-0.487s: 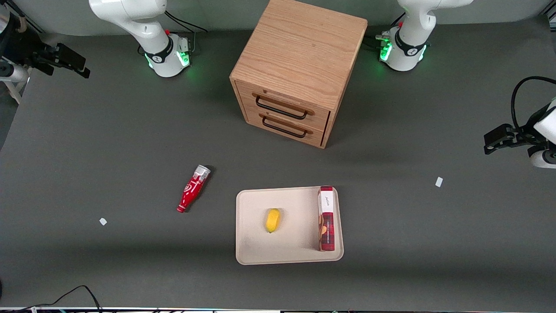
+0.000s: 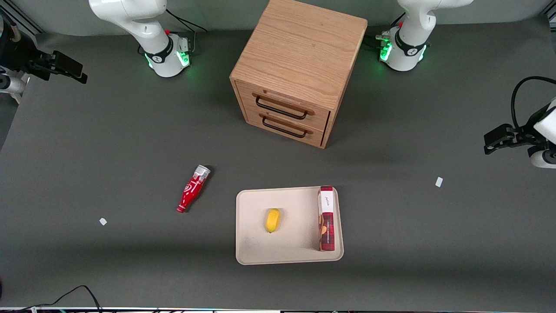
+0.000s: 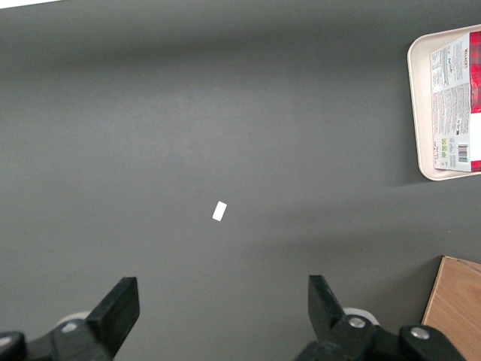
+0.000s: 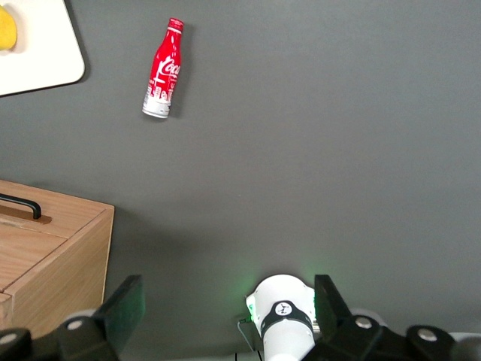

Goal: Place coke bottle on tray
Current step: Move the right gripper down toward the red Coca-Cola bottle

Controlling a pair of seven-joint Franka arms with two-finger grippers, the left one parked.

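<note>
The coke bottle (image 2: pixel 192 190) is small, slim and red with white lettering. It lies on its side on the dark table, its silver end pointing away from the front camera. It lies apart from the beige tray (image 2: pixel 252 243), toward the working arm's end. It also shows in the right wrist view (image 4: pixel 164 69), beside the tray's corner (image 4: pixel 45 64). My right gripper (image 2: pixel 69 68) hangs at the working arm's end of the table, well away from the bottle and farther from the camera. In the right wrist view the gripper (image 4: pixel 227 297) is open wide and empty.
On the tray lie a yellow fruit (image 2: pixel 273 220) and a dark-red rectangular box (image 2: pixel 326 218). A wooden two-drawer cabinet (image 2: pixel 299 65) stands farther from the camera than the tray. Two white paper scraps (image 2: pixel 103 221) (image 2: pixel 439 181) lie on the table.
My right gripper has shifted slightly at the working arm's end of the table. The bottle, the tray and the things on it have not moved.
</note>
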